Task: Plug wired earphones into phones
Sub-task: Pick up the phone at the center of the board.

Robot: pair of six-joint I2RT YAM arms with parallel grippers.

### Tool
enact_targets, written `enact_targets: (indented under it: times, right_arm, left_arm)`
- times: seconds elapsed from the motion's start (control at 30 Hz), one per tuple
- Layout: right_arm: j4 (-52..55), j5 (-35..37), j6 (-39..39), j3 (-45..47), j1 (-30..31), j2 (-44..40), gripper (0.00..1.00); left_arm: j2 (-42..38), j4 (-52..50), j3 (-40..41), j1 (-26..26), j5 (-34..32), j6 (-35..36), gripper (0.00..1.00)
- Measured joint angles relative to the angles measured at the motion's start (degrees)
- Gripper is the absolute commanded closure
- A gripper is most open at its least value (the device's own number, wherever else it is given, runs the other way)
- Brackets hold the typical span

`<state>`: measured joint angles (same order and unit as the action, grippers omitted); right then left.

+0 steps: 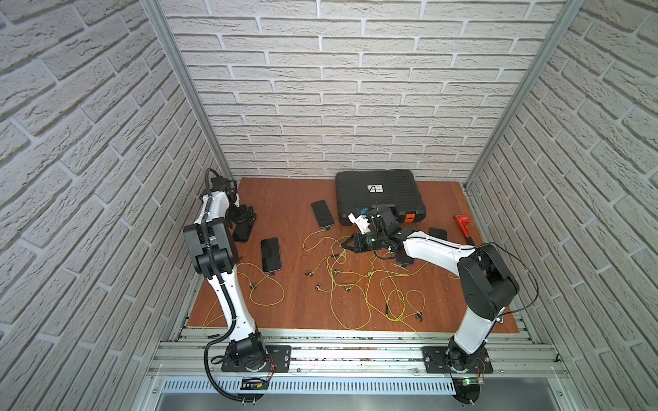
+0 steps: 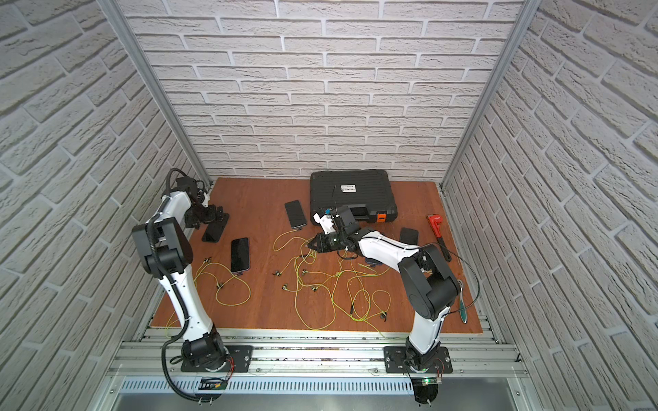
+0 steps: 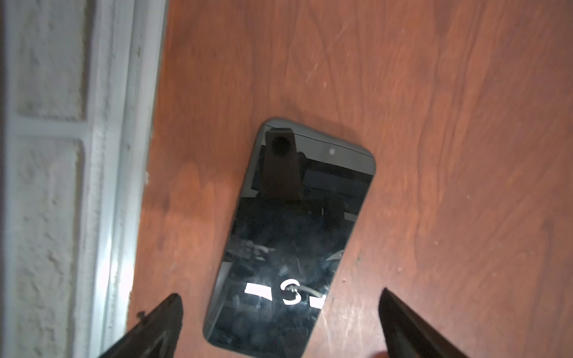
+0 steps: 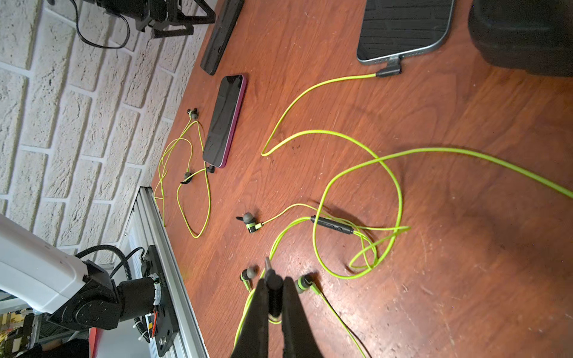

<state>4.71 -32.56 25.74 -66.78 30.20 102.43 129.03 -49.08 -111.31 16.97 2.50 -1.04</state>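
- Two of the phones look finished. The phone by the case (image 1: 322, 213) has an angled plug (image 4: 389, 69) seated in its end. The purple-edged phone (image 4: 224, 124) also has a cable plugged into its end.
- The right gripper (image 4: 275, 280) is pinched shut on a loose jack plug (image 4: 269, 266), whose metal tip pokes out past the fingertips. It sits low over the table, in the middle of the tangle of wired earphones (image 1: 356, 281).
- The left gripper (image 3: 280, 293) has its fingers spread wide and holds nothing. It hovers over the far-left phone (image 3: 294, 235), which lies flat near the wall with no cable visible on it.
- Two more phones lie on the right, the rear phone (image 1: 438, 233) beyond the right arm and the hidden phone (image 1: 404, 261) mostly under it. Whether either is plugged in cannot be told.
- By this reading about two phones are done and up to three remain, and the held plug probably goes in next.
- The table (image 1: 285, 199) is a reddish-brown wood-grain board, scuffed in places and strewn with yellow-green cable loops and dark earbuds.
- White brick-pattern walls (image 1: 356, 89) close in three sides, and aluminium rails (image 1: 320, 352) at the front carry both arm bases.
- A black ribbed case (image 1: 377, 194) with an orange latch stands at the back, and a red pipe wrench (image 1: 463, 226) lies to its right.
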Motion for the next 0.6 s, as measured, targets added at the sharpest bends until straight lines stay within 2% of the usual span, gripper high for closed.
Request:
enact_targets:
  times: [0.23,0.4,0.6]
  right_arm:
    - [0.66,0.98,0.15,0.85,0.02,0.0,0.94]
    - [1.51,1.73,0.07,0.79,0.02,0.0,0.94]
    - [1.57,1.95,-0.04,0.79,0.02,0.0,0.94]
  left_arm:
    - [8.9,-4.37,-9.75,-0.26,-1.84,4.37,0.02]
    - [10.62,-7.98,-11.02,-0.7,-1.03,6.71,0.02]
    - [13.53,-12.31,-16.72,-2.05,-2.19,8.2,0.02]
